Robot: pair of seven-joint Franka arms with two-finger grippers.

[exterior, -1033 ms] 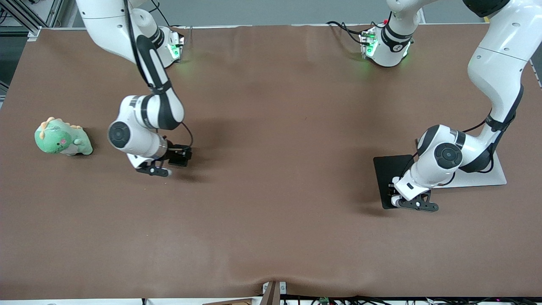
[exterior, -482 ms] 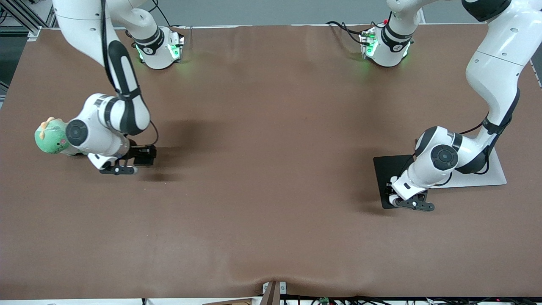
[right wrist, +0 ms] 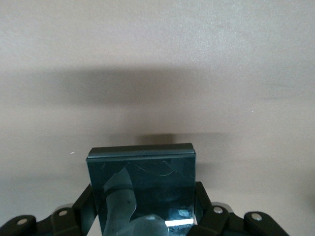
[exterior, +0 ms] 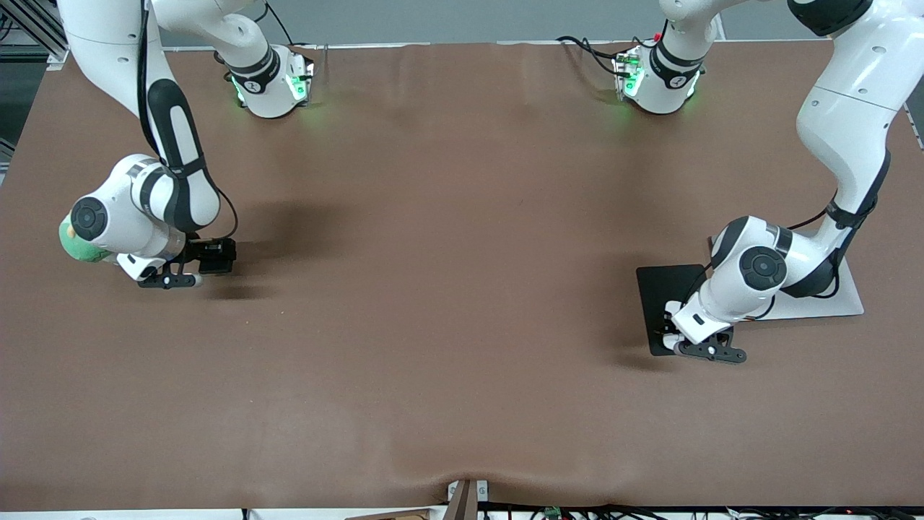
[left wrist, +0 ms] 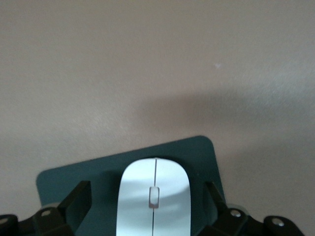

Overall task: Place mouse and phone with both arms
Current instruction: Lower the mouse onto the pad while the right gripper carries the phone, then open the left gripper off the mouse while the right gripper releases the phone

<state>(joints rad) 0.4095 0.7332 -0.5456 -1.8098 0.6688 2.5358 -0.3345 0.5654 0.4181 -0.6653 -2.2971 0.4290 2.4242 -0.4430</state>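
Observation:
The white mouse [left wrist: 153, 196] lies on the black mouse pad [left wrist: 64, 182]. My left gripper [left wrist: 147, 196] is low over it, open, with a finger on each side of the mouse and a gap on both sides. In the front view the left gripper [exterior: 711, 352] is over the pad's [exterior: 653, 296] near edge and hides the mouse. My right gripper [right wrist: 143, 196] is shut on the glossy black phone [right wrist: 142, 182] and holds it level a little above the brown table. In the front view the right gripper [exterior: 170, 280] is beside the green plush toy.
A green plush toy [exterior: 72, 248] lies at the right arm's end of the table, mostly hidden by that arm's wrist. A pale flat board [exterior: 837, 303] lies beside the mouse pad, under the left arm. The brown cloth [exterior: 462, 289] covers the table.
My right arm has carried the phone toward the right arm's end of the table, up beside the plush toy. My left gripper has stayed over the mouse pad.

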